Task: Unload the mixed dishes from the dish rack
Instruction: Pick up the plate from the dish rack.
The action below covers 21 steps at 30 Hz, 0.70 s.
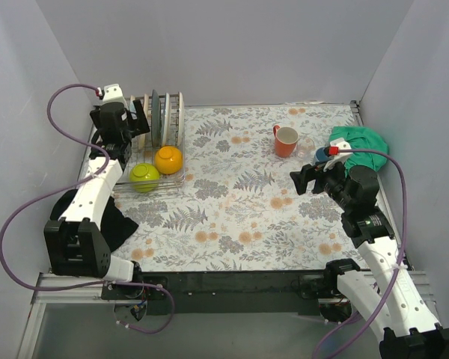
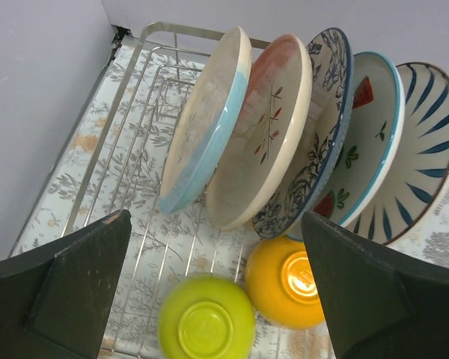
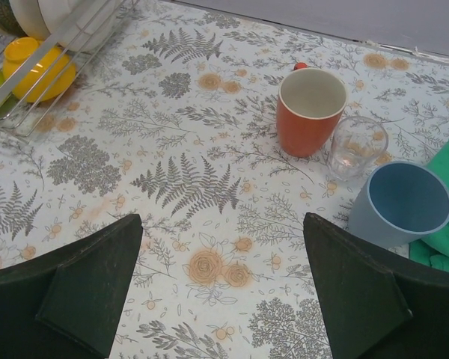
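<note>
The left hand [image 2: 215, 221], fingers spread and empty, hovers over the dish rack [image 2: 165, 31], where five plates [image 2: 262, 127] stand closely packed beside two bowls [image 2: 206, 321]. Pinching one plate could drag its neighbour. The right hand [image 3: 223, 221], also released, hangs over the table [image 3: 187, 187].

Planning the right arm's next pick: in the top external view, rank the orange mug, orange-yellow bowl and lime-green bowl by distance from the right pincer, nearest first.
1. The orange mug, just beyond the right pincer, on the table's right half.
2. The orange-yellow bowl, across the table, at the right side of the dish rack.
3. The lime-green bowl, farther left in the rack.
</note>
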### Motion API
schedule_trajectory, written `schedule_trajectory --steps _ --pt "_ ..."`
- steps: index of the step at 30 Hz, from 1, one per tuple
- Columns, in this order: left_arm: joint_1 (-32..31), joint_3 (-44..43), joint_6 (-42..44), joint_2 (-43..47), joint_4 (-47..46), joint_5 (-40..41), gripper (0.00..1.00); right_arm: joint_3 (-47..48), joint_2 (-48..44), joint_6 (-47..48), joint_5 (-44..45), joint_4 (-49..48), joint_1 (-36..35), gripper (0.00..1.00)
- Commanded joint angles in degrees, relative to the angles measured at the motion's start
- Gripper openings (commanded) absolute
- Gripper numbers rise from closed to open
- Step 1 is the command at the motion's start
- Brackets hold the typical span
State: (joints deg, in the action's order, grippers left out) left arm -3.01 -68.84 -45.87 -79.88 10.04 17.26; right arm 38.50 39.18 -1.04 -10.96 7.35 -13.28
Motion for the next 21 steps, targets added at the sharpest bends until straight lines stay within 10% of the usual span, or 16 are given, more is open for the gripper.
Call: schedule_trajectory --steps 1,21 --pt "1.8 -4.0 7.8 -4.4 -1.1 -1.3 0.96 0.1 0.1 2.5 -1.0 -3.0 -0.8 0.96" --pt "7.7 -9.2 10.4 -16.8 -4.3 -12.6 0.7 -0.9 3.3 3.8 -2.7 -3.1 -2.5 0.94"
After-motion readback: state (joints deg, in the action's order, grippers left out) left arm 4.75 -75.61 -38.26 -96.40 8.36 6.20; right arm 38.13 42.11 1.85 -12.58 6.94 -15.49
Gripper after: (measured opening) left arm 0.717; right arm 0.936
